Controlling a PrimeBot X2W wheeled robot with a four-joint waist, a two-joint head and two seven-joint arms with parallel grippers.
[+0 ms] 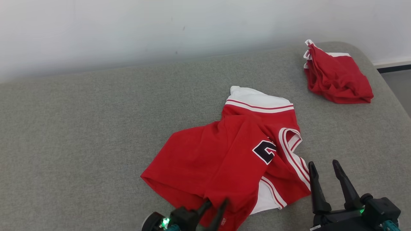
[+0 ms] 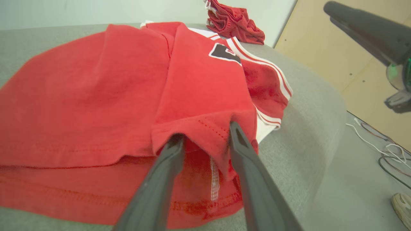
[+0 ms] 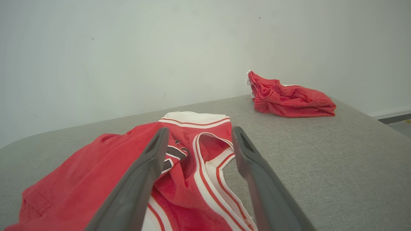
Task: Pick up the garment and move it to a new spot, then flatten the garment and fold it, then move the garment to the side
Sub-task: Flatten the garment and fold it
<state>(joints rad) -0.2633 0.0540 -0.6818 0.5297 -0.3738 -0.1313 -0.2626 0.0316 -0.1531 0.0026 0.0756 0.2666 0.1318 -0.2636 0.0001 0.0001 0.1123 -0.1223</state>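
Note:
The garment (image 1: 224, 154) is a red jersey with white-and-red trim and a dark number patch. It lies crumpled on the grey cushioned surface (image 1: 80, 128). My left gripper (image 1: 215, 202) is at the garment's near hem. In the left wrist view its fingers (image 2: 173, 150) stand apart, astride a raised fold of the red hem (image 2: 205, 128). My right gripper (image 1: 323, 163) is open just right of the garment's trimmed armhole and holds nothing. In the right wrist view the right gripper (image 3: 200, 130) points across the striped trim (image 3: 205, 173).
A second red garment (image 1: 337, 75) lies bunched at the far right of the surface, near the white wall. The surface's right edge drops to a floor with loose cables (image 2: 385, 147) and a shoe (image 2: 403, 205).

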